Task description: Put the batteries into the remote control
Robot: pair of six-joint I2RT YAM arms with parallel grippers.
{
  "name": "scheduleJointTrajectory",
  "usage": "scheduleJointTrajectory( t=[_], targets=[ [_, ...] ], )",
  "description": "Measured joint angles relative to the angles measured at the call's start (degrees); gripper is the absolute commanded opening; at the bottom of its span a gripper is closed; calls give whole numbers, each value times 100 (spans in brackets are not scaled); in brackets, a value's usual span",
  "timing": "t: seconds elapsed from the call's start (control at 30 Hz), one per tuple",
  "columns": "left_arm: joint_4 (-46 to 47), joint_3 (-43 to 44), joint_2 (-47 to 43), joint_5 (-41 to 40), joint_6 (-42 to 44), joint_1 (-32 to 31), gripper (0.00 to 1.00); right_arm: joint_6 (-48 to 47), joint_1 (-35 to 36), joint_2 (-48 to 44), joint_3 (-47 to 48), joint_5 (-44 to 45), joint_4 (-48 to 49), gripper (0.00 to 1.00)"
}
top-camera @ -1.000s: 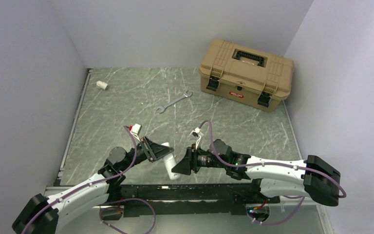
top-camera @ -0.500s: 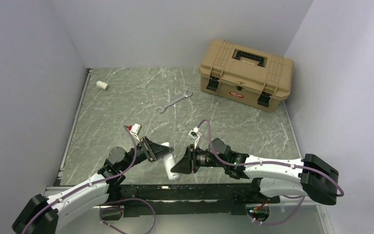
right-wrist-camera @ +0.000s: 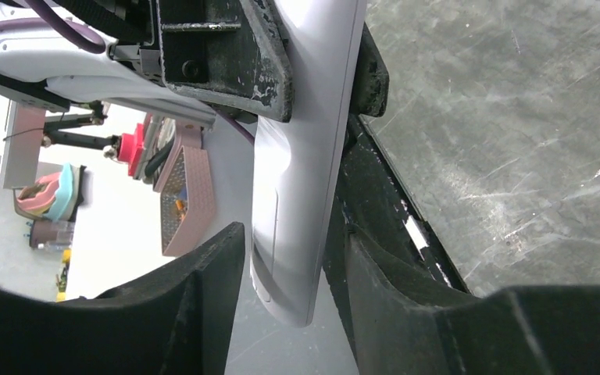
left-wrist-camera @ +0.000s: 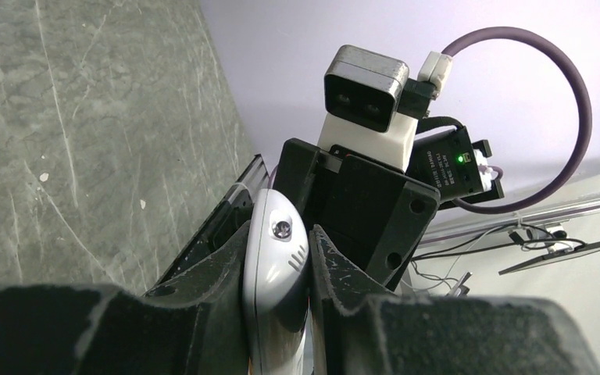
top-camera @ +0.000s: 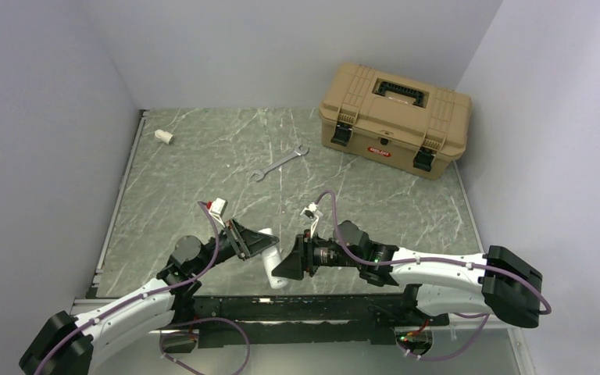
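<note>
Left wrist: left pincer [left-wrist-camera: 278,244] clenches remote control [left-wrist-camera: 275,273]; right pincer [right-wrist-camera: 294,238] straddles it, parted.

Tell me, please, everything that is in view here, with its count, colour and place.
toolbox: one, tan with black latches, far right of the table, lid shut.
wrench: one, silver, flat on the table, left of the toolbox.
tube stub: one, white, far left corner.
remote control: one, white, held at the near edge between both grippers.
table: one, grey-green marbled.
left gripper: black, shut on the remote control.
right gripper: black, open around the remote control's other end.
</note>
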Motion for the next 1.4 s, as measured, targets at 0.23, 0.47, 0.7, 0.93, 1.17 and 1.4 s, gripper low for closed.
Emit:
scheduleJointTrajectory(
  t=[0.23,0.47,0.7,0.93,1.17,1.4],
  targets=[
    [7,0,0,-2,-52,0,0,-46,0,-70,0,7,-2,48],
    [79,0,0,-2,-66,0,0,-46,0,-55,2,-31,9,47],
    [81,0,0,-2,-59,0,0,7,0,149,22,-199,199,42],
    [195,0,70,-2,-66,0,0,31,-2,249,28,-286,341,38],
    [396,-2,76,33,4,4,0,350,-39,323,31,-396,481,0],
    [426,-2,70,39,50,4,37,367,-50,337,31,-444,518,0]
  ],
)
